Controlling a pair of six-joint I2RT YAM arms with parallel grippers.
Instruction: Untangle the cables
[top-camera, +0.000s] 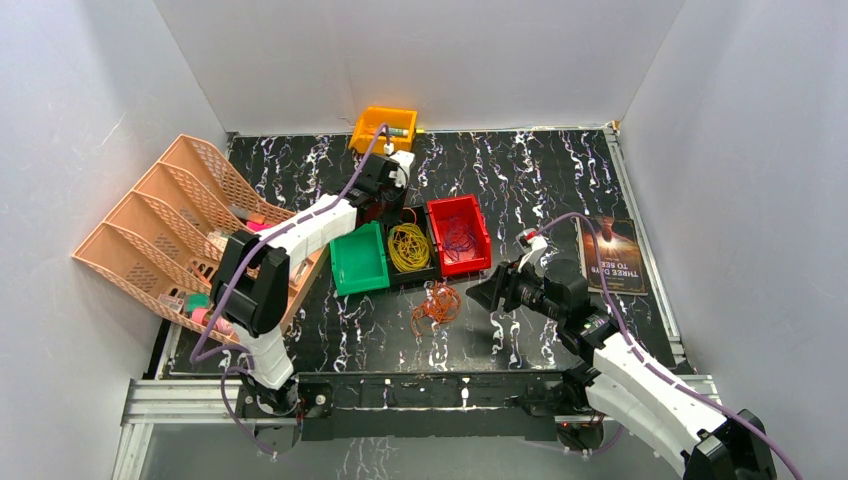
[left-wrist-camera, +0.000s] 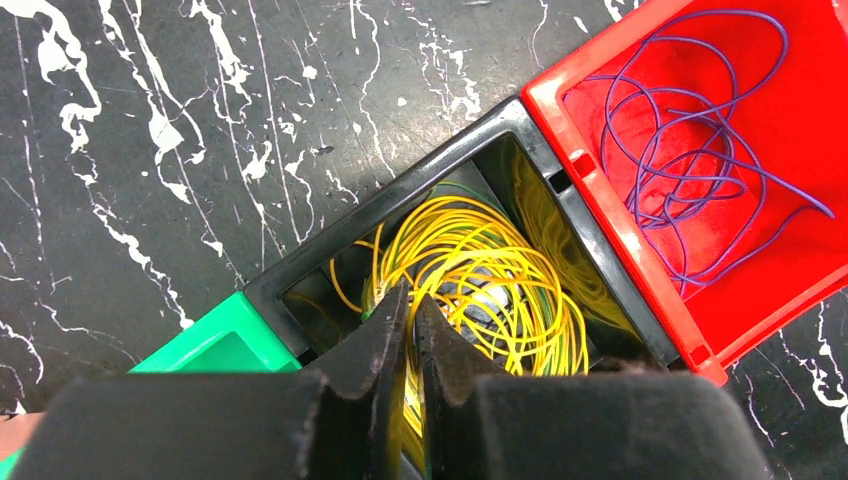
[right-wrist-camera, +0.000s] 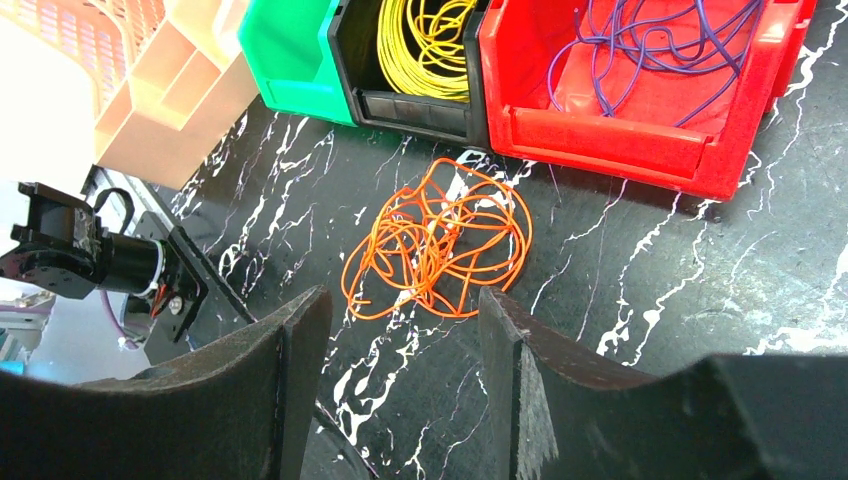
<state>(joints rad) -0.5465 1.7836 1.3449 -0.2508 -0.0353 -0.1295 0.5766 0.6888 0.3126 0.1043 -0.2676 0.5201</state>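
The yellow cables (left-wrist-camera: 500, 290) lie coiled in a black bin (left-wrist-camera: 300, 270), also seen in the top view (top-camera: 408, 247). My left gripper (left-wrist-camera: 412, 295) hangs over the bin's far end (top-camera: 392, 208). Its jaws are closed to a thin slit with yellow strands in it. The purple cables (left-wrist-camera: 690, 150) lie loose in the red bin (left-wrist-camera: 600, 200). The orange cables (right-wrist-camera: 440, 240) lie in a tangle on the table in front of the bins (top-camera: 436, 305). My right gripper (right-wrist-camera: 403, 300) is open and empty, well above the table just right of the orange tangle (top-camera: 490, 292).
A green bin (top-camera: 360, 262) stands left of the black one. An orange bin (top-camera: 384, 127) sits at the back wall. A peach file rack (top-camera: 170, 230) fills the left side. A book (top-camera: 610, 255) lies at the right.
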